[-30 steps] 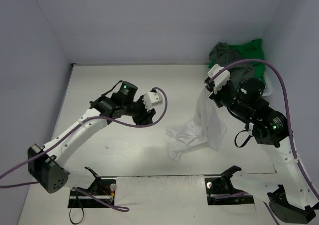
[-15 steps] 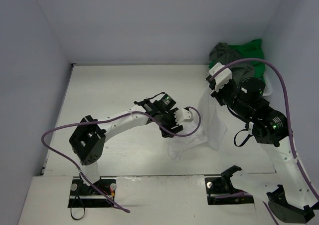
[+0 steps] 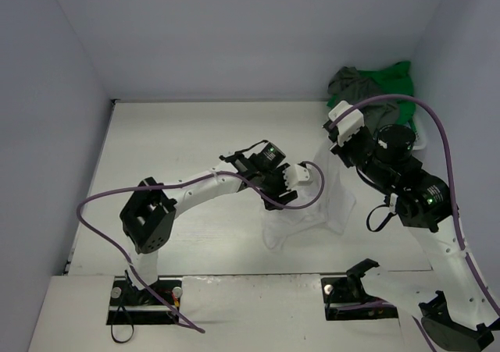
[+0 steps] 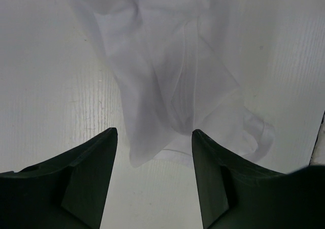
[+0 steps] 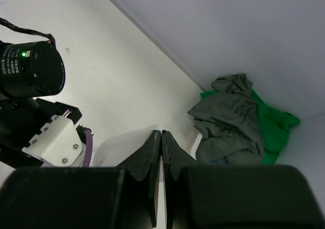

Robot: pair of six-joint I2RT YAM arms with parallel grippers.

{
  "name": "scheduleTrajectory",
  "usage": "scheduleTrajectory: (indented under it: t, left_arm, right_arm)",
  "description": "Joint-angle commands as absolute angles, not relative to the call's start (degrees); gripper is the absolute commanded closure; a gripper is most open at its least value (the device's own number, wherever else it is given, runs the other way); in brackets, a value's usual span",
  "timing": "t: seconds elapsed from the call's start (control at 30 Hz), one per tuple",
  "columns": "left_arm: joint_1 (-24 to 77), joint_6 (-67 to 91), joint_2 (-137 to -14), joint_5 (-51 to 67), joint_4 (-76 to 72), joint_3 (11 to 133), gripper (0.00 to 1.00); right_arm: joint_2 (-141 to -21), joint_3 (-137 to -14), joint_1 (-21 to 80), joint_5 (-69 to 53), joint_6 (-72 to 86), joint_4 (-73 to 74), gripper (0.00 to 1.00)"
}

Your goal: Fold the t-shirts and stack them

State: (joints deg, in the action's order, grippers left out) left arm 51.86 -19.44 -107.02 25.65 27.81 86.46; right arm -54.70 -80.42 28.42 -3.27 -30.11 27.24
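One white t-shirt was held hanging by the clamped right gripper; its lower folds were seen just beyond the parted left gripper.

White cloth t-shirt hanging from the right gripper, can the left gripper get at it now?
Probably yes: the left gripper is open, the white cloth t-shirt lies just ahead, nothing between.
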Motion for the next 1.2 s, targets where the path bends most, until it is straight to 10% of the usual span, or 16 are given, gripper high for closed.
scheduleTrajectory:
  t: [0.0, 0.97, 1.17]
  left_arm:
    - [53.3, -18.2, -106.3, 27.5, 26.3, 89.6, 0.45]
    - [54.1, -19.0, -111.1, 27.9, 25.8, 87.5, 0.45]
    - [54.1, -19.2, -111.7, 27.2, 25.8, 87.7, 0.63]
  right_arm:
    - [-53.8, -80.2, 28.1, -1.6, -30.6, 22.3, 1.0]
    - [-52.9, -78.6, 28.1, -1.3, -30.8, 21.4, 1.0]
    - [-52.4, -77.6, 28.0, -1.4, -30.5, 21.4, 1.0]
